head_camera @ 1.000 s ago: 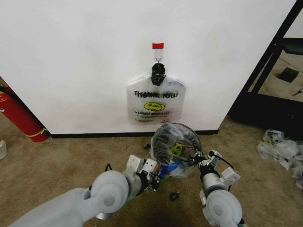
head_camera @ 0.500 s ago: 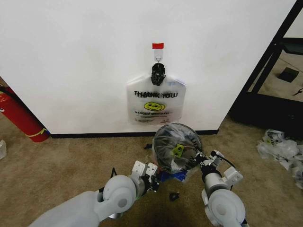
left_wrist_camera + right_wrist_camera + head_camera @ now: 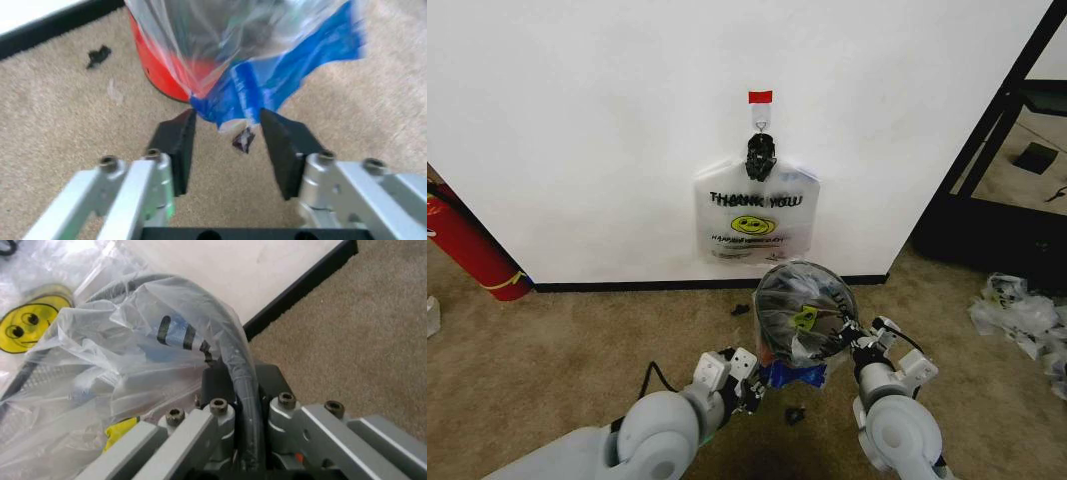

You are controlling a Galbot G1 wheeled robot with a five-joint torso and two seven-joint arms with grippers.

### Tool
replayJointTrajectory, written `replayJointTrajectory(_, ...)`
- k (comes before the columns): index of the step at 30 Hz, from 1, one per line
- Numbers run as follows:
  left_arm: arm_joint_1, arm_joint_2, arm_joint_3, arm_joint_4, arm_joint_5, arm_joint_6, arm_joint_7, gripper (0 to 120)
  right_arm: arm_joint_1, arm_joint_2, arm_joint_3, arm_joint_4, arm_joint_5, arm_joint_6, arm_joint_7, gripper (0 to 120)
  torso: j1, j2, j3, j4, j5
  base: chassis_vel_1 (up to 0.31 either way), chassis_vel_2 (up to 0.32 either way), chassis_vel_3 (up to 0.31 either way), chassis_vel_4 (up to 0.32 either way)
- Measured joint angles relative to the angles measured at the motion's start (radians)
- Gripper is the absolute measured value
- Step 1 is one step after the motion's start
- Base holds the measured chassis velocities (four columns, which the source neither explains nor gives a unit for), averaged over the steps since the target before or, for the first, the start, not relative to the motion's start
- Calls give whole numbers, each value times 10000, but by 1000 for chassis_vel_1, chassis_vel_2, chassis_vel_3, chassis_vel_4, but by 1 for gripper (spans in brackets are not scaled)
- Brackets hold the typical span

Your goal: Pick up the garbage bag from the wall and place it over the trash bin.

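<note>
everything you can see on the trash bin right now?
The trash bin is a small round black mesh wastebasket with a red base, upright on carpet before the wall's baseboard. A thin translucent garbage bag with a yellow smiley and blue print is draped over its rim. The right hand is shut on rim and plastic together. The left hand is open beside the base, the bag's blue edge between its fingers.

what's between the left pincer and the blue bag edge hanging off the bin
Nothing visible. The left pincer is open on either side of the garbage bag's hanging blue edge, beside the trash bin's red base; a small dark scrap lies on the carpet below.
</note>
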Motion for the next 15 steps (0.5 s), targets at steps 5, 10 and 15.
replayJointTrajectory(5, 322, 65, -354, -508, -4, 0, 145, 65, 102, 11, -69, -136, -18, 2, 0, 0, 0, 0, 0, -1, 2, 0, 0, 0, 0)
replayJointTrajectory(10, -36, -674, -13, 285, -511, -17, 207, 81, 132, 65, -108, -117, -28, 1, 17, 0, 0, 0, 0, -3, 2, 0, 0, 0, 0)
replayJointTrajectory(15, -573, -1326, 139, 1577, -1083, -27, 130, 99, -45, 19, -47, 24, -46, 1, 10, 0, 0, 0, 1, -5, 1, 0, 0, 0, 0)
